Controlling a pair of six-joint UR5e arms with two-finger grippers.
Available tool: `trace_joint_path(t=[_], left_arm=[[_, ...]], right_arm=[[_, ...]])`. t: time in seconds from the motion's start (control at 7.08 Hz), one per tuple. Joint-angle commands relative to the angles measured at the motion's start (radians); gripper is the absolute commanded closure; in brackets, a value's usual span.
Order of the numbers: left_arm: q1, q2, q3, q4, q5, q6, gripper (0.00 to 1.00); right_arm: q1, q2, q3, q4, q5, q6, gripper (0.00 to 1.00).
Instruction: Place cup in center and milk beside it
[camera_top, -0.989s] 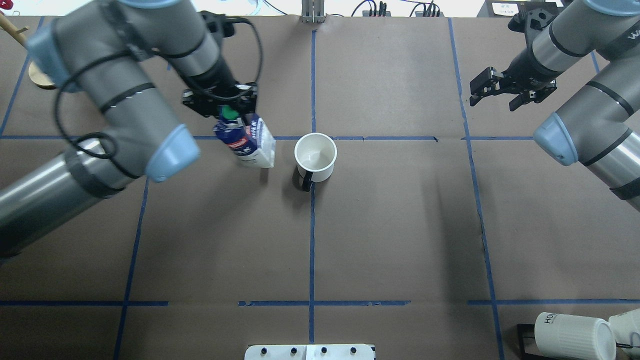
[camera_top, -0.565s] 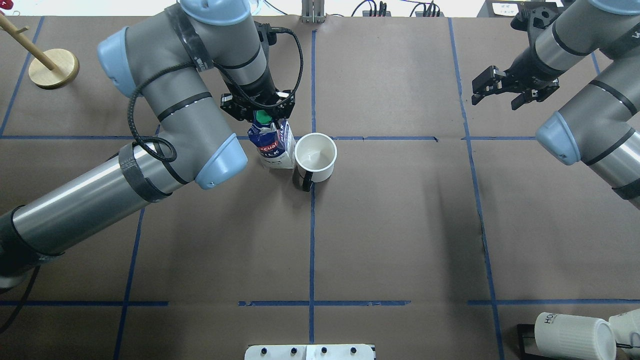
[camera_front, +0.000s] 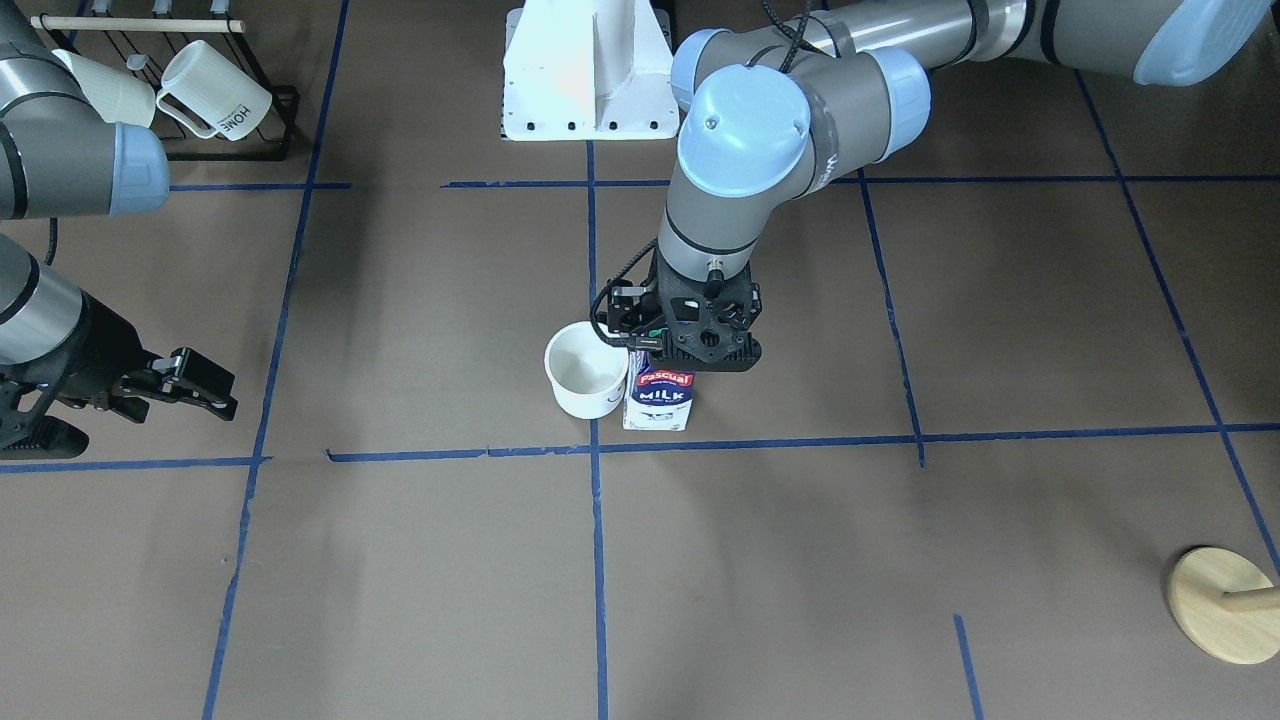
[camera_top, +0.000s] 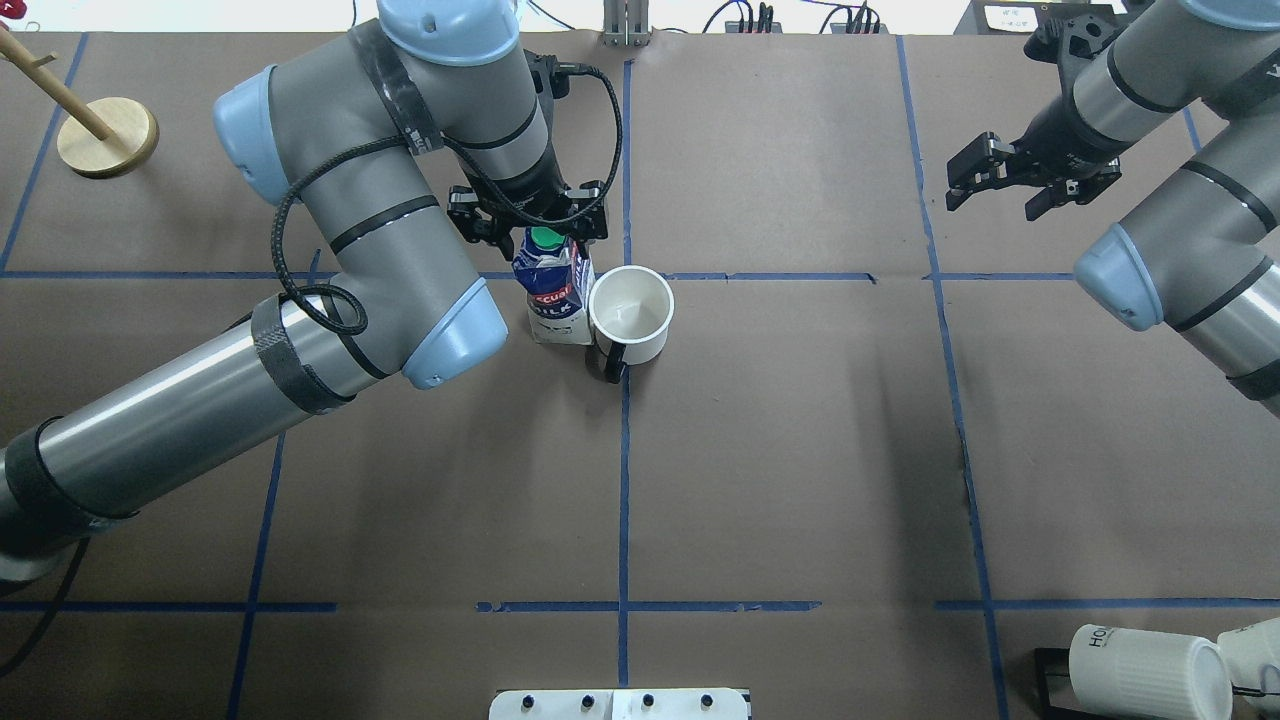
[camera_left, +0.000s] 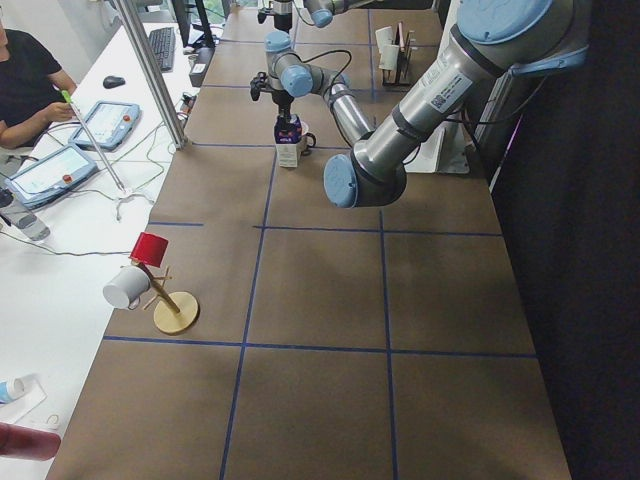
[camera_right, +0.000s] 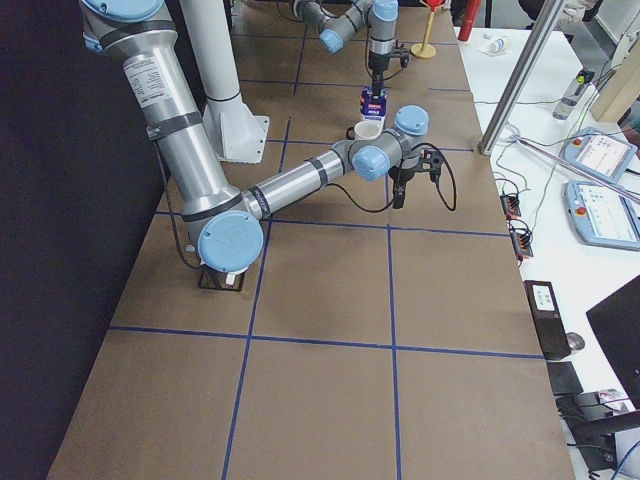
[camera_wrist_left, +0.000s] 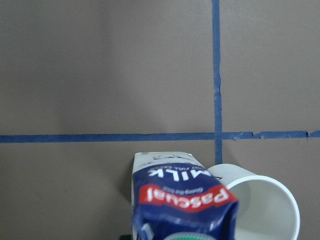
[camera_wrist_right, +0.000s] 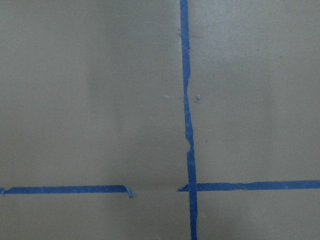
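Observation:
The white cup (camera_top: 630, 312) stands upright with its black handle toward the robot, just on the near side of the centre tape crossing (camera_top: 625, 276). The dark blue milk carton (camera_top: 555, 295) stands upright close against the cup's left side; it also shows in the front view (camera_front: 660, 395) and the left wrist view (camera_wrist_left: 185, 195). My left gripper (camera_top: 540, 232) is directly over the carton and opening to let go of its top by the green cap. My right gripper (camera_top: 992, 198) hangs open and empty far to the right, above bare table.
A wooden mug stand (camera_top: 105, 135) is at the far left corner. A black rack with white "HOME" mugs (camera_top: 1140, 670) is at the near right corner. The white mount plate (camera_top: 620, 705) sits at the near edge.
My left arm has carried the carton to the right, from about a hand's width left of the cup to right beside it, and set it upright. The right gripper has barely moved.

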Motion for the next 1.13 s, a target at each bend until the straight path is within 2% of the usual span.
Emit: trace_joint_path(t=[0.0, 0.14, 0.28, 0.42, 0.57, 0.71, 0.99], left_arm=[[-0.109, 0.044, -0.126, 0.01, -0.007, 0.023, 0.0], [-0.178, 0.115, -0.214, 0.012, -0.018, 0.079, 0.0], [-0.275, 0.228, -0.265, 0.012, -0.132, 0.194, 0.0], [-0.388, 0.337, -0.27, 0.012, -0.218, 0.379, 0.0], [-0.476, 0.453, -0.252, 0.012, -0.237, 0.625, 0.0], [-0.559, 0.515, -0.197, 0.012, -0.238, 0.84, 0.0], [-0.758, 0.557, 0.04, 0.009, -0.241, 1.235, 0.0]], right_arm=[[0.086, -0.029, -0.002, -0.006, 0.021, -0.104, 0.0], [0.156, -0.054, -0.009, -0.013, 0.05, -0.202, 0.0], [0.231, -0.075, -0.04, -0.017, 0.091, -0.291, 0.0], [0.296, -0.1, -0.072, -0.017, 0.11, -0.386, 0.0], [0.354, -0.118, -0.109, -0.035, 0.11, -0.504, 0.0], [0.4, -0.129, -0.158, -0.062, 0.11, -0.649, 0.0], [0.474, -0.128, -0.242, -0.118, 0.108, -0.849, 0.0]])
